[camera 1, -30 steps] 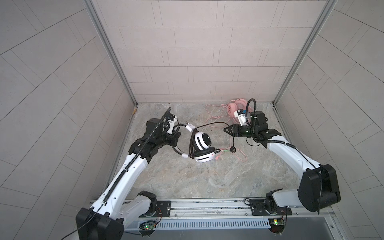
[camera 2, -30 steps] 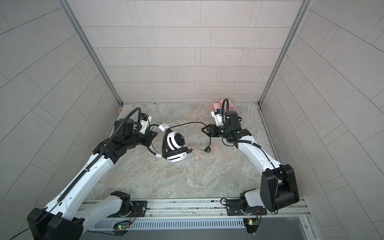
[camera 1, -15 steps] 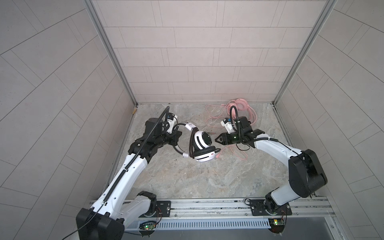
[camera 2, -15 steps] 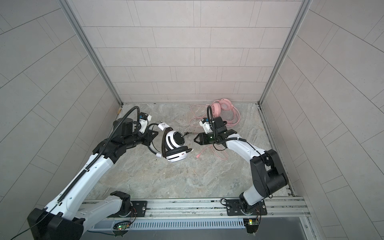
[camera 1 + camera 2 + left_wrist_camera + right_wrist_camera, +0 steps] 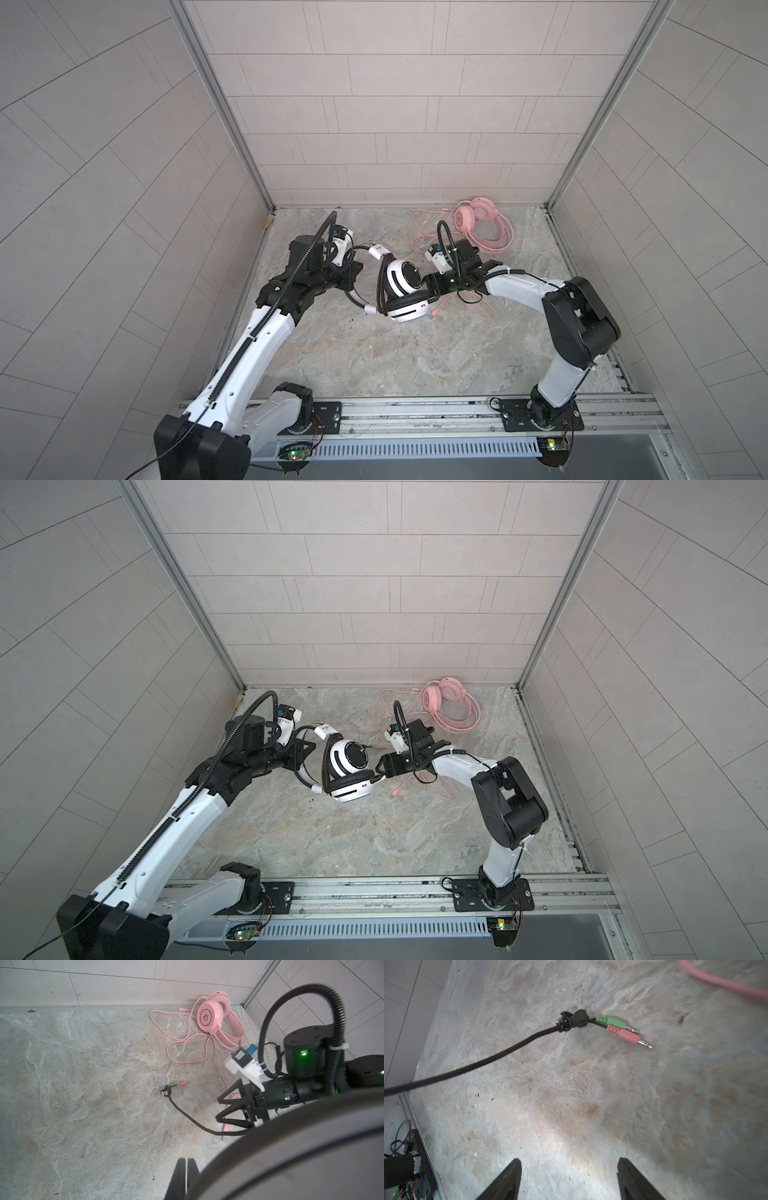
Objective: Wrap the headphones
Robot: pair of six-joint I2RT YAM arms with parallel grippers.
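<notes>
I see the striped headset held off the desk at centre, headband toward 9 o'clock. Left gripper jaws clamped on the headband. Right gripper jaws apart, empty. Braided black cable ends in green and pink plugs. Pink headset lies flat at 1 o'clock.

Pale grey tiled walls with metal corner posts enclose a mottled stone-look surface, evenly lit.
</notes>
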